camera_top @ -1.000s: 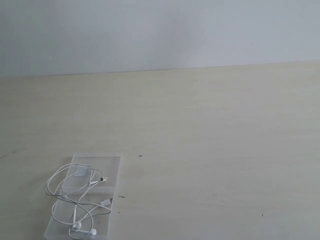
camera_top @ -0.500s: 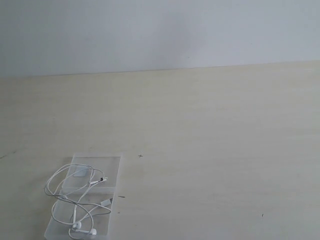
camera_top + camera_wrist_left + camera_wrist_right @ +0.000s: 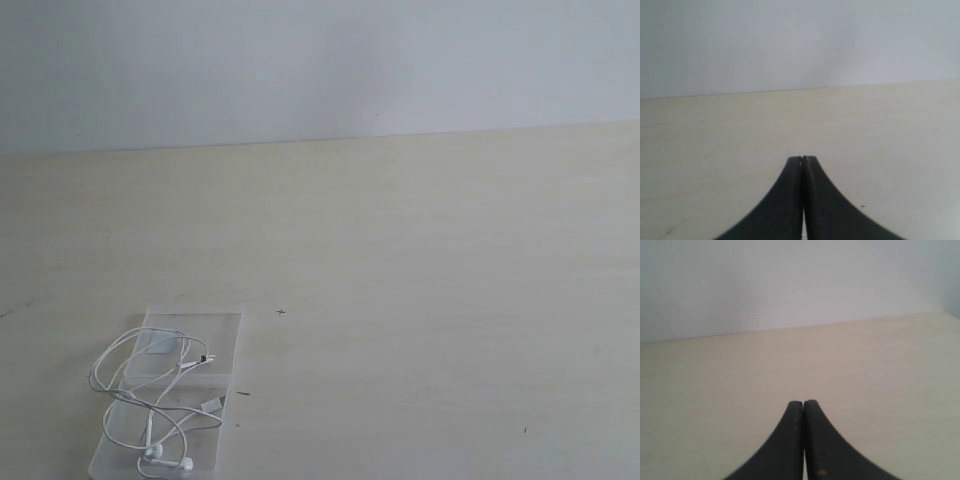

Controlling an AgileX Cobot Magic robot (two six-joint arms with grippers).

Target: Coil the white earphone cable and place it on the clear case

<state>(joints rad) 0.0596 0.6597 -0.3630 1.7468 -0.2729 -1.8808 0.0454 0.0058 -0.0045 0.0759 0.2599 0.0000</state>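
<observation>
The white earphone cable point(image 3: 150, 385) lies in loose loops on top of the clear case point(image 3: 215, 335), at the near left of the table in the exterior view. Its two earbuds point(image 3: 168, 458) rest on the near half of the case. Neither arm shows in the exterior view. My left gripper point(image 3: 802, 159) is shut with its black fingers pressed together and nothing between them, above bare table. My right gripper point(image 3: 803, 403) is shut the same way, empty. Neither wrist view shows the cable or the case.
A pale wooden table point(image 3: 420, 300) runs back to a plain white wall point(image 3: 320, 60). A few small dark marks point(image 3: 281, 312) dot the tabletop. The table's right end point(image 3: 950, 315) shows in the right wrist view.
</observation>
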